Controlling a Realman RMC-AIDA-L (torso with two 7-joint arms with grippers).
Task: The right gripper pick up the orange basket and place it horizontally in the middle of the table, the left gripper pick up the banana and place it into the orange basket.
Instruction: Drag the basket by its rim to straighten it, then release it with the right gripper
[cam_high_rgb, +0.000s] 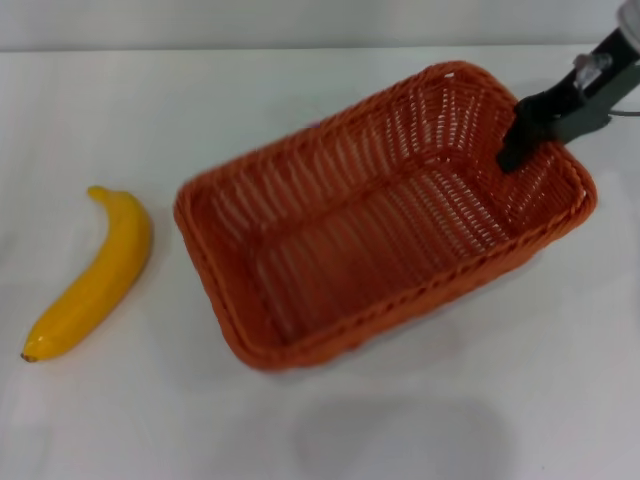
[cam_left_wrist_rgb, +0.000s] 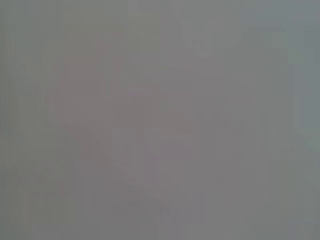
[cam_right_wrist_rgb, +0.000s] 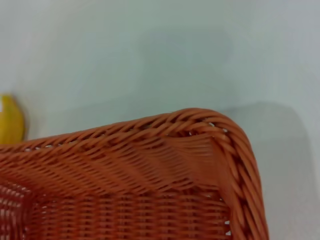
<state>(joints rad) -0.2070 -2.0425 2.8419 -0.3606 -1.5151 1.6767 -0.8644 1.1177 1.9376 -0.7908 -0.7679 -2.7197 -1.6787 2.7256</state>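
The orange basket (cam_high_rgb: 420, 298) hangs slightly above the white table (cam_high_rgb: 120, 120), set diagonally, and casts a soft shadow on the tabletop in front of it. My right gripper (cam_high_rgb: 514, 150) is shut on its far right rim, with one black finger reaching down inside the wall. The right wrist view shows a braided corner of the orange basket (cam_right_wrist_rgb: 150, 125) from above. The yellow banana (cam_high_rgb: 95, 275) lies on the table to the left of the basket, apart from it, and its end shows in the right wrist view as the banana (cam_right_wrist_rgb: 10, 120). My left gripper is out of view.
The table's far edge (cam_high_rgb: 300, 48) meets a pale wall at the back. The left wrist view shows only a plain grey surface. Bare white tabletop lies in front of the basket and around the banana.
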